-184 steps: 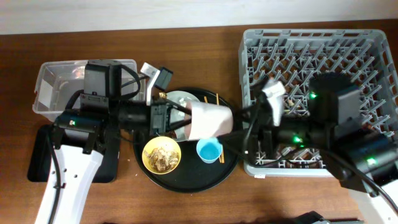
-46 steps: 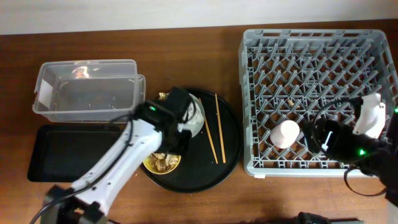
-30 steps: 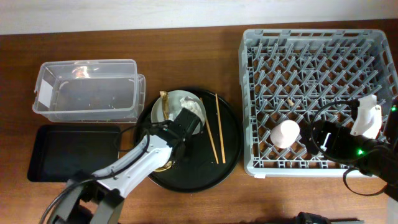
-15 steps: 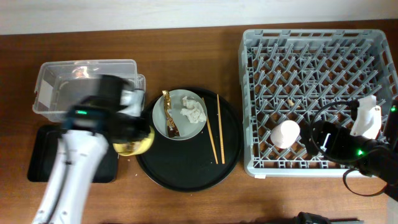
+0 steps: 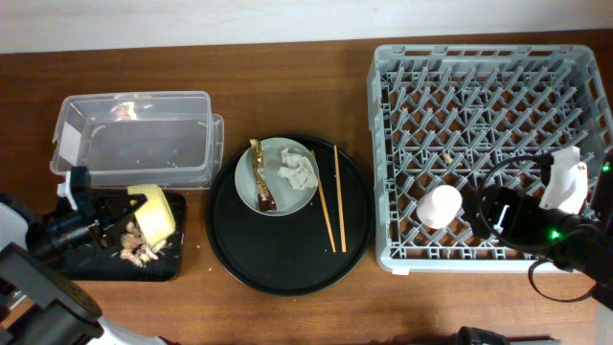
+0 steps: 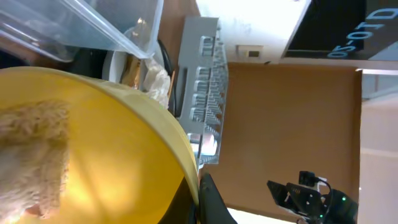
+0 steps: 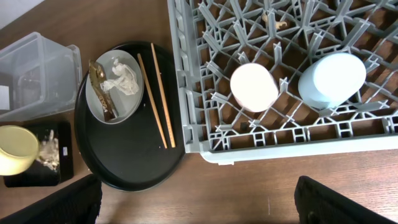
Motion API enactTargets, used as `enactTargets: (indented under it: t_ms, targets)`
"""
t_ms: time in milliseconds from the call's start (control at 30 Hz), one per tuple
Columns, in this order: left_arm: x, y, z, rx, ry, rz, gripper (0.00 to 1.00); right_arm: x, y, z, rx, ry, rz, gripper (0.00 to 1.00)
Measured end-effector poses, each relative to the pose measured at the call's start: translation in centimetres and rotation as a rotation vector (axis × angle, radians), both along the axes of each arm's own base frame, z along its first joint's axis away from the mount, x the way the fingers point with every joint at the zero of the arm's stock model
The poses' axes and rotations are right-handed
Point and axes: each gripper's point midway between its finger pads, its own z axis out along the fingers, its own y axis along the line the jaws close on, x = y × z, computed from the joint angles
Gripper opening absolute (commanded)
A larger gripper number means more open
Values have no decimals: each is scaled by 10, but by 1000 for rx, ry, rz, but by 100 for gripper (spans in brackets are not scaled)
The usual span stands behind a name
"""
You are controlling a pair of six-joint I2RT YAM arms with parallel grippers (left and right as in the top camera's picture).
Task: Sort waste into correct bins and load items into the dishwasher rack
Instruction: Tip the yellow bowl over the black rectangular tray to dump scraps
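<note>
My left gripper (image 5: 113, 216) is shut on the rim of the yellow bowl (image 5: 153, 213), which is tipped on its side over the shallow black tray (image 5: 86, 264). Brownish food scraps (image 5: 134, 249) lie on that tray, and some still sit in the bowl (image 6: 93, 137). The grey plate (image 5: 278, 177) holds the white tissue (image 5: 299, 171) and the foil wrapper (image 5: 261, 174). The chopsticks (image 5: 330, 196) lie beside it. The pink cup (image 7: 255, 87) and the blue cup (image 7: 331, 78) stand upside down in the dishwasher rack (image 5: 479, 86). My right gripper (image 7: 199, 208) is open and empty, high above the rack's front edge.
The clear tub (image 5: 134, 139) stands behind the shallow black tray at the far left. The plate and chopsticks lie on the large round black tray (image 5: 287, 249) at the centre. The right arm (image 5: 522, 216) hangs over the rack's front right corner.
My left arm carried the yellow bowl from the round tray leftward over the shallow black tray and tipped it; scraps now lie on that tray. The right arm moved rightward and slightly down.
</note>
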Motion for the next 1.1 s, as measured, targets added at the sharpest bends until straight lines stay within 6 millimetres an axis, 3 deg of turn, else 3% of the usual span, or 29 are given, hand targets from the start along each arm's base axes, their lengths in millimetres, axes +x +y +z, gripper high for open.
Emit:
enactTargets:
  t_ms: [300,500,567,667,800,967,1100]
  targets:
    - [4,2,5,41,-129,-1,0,0,0,0,0,0,0,99]
    - [1,-6,10,7,-97,-12,0,-1,0,-1,1,5,0,99]
    - [-4,-17,19,51,-116,-51,0,-1,0,-1,2,6,0,99]
    - [-2,-6,21,326,-203,-67,0,-2,0,-1,2,9,0,99]
    - [-11,-6,35,399,-141,-27,0,-2,1,-1,3,11,0,99]
    - [-13,-11,28,353,-125,-15,0,-3,1,-2,5,16,0,99]
    - [-15,-11,13,163,-197,105,0,-6,2,-3,8,29,0,99]
